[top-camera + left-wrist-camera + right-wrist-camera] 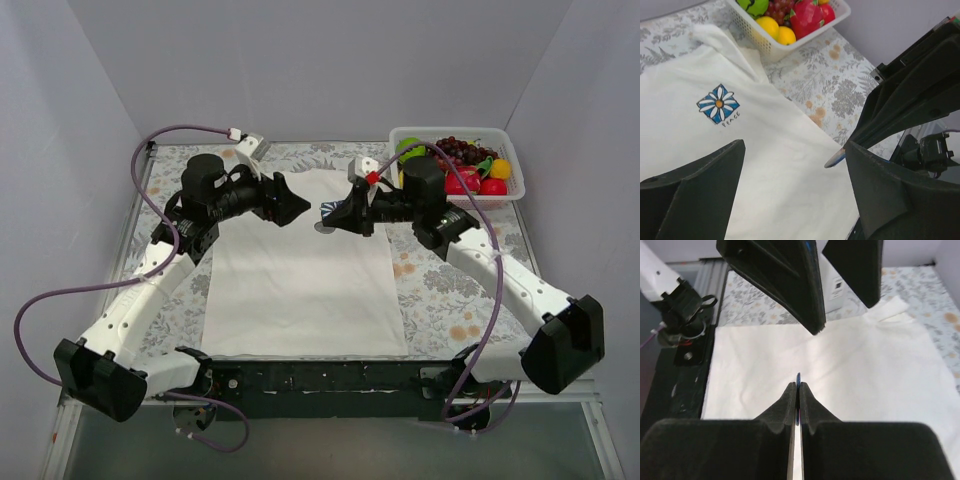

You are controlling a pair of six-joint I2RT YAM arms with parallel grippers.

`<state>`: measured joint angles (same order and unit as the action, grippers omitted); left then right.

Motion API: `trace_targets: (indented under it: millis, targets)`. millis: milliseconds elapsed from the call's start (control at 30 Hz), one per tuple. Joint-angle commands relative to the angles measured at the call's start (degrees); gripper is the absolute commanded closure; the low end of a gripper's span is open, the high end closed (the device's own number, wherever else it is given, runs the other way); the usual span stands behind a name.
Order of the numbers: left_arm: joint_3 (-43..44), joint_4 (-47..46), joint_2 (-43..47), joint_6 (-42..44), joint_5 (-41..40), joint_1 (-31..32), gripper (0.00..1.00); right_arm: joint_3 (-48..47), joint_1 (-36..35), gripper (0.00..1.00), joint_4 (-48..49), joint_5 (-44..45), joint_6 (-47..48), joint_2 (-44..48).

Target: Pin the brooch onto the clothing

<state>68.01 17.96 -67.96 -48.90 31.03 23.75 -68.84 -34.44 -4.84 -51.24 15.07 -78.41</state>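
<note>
The clothing is a white T-shirt spread flat on the table, with its blue-and-white flower print on the chest. My right gripper is shut on the brooch, a thin disc seen edge-on with a bluish rim poking above the fingertips. From the left wrist view the brooch sticks out of the right gripper's black fingers above the shirt. My left gripper stands open just in front of it, nothing between its fingers. The two grippers face each other over the shirt's chest: left gripper, right gripper.
A white basket of toy fruit stands at the back right, beside the shirt's sleeve. A floral cloth covers the table around the shirt. Purple cables loop from both arms.
</note>
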Motion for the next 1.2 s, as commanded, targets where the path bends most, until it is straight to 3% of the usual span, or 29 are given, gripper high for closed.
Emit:
trace_targets:
  millis: [0, 33, 233, 400, 633, 1000, 1133, 1167]
  targets:
    - [0.2, -7.23, 2.4, -3.3, -0.1, -0.1, 0.17, 7.65, 1.56, 0.99, 25.11, 10.53, -16.43, 8.78]
    - [0.46, -7.75, 2.4, -3.56, 0.61, -0.1, 0.17, 8.88, 2.26, 0.99, 31.5, 11.25, -18.3, 9.67]
    - [-2.35, -16.27, 2.84, -8.12, 9.83, -0.1, 0.16, 17.67, 3.06, 0.99, 48.85, 15.91, -30.51, 15.39]
    - [-6.57, -30.76, 2.75, -14.36, 20.88, -0.1, 0.19, 22.51, 3.32, 0.99, 61.06, 18.64, -37.21, 17.33]
    - [-4.2, -36.14, -2.69, -18.68, 29.87, -0.1, 0.32, 21.56, 3.32, 0.99, 63.11, 16.44, -39.59, 16.63]
    - [-4.46, -43.87, -4.63, -23.95, 28.3, 0.07, 0.4, 21.29, 3.41, 0.99, 65.57, 13.81, -42.14, 14.17]
    - [-4.46, -49.58, -6.38, -28.25, 29.0, 0.07, 0.47, 21.11, 3.32, 0.99, 66.28, 13.1, -43.11, 13.37]
    - [-4.55, -50.38, -6.65, -28.96, 29.09, 0.16, 0.53, 21.29, 3.41, 0.99, 66.45, 13.19, -43.37, 13.2]
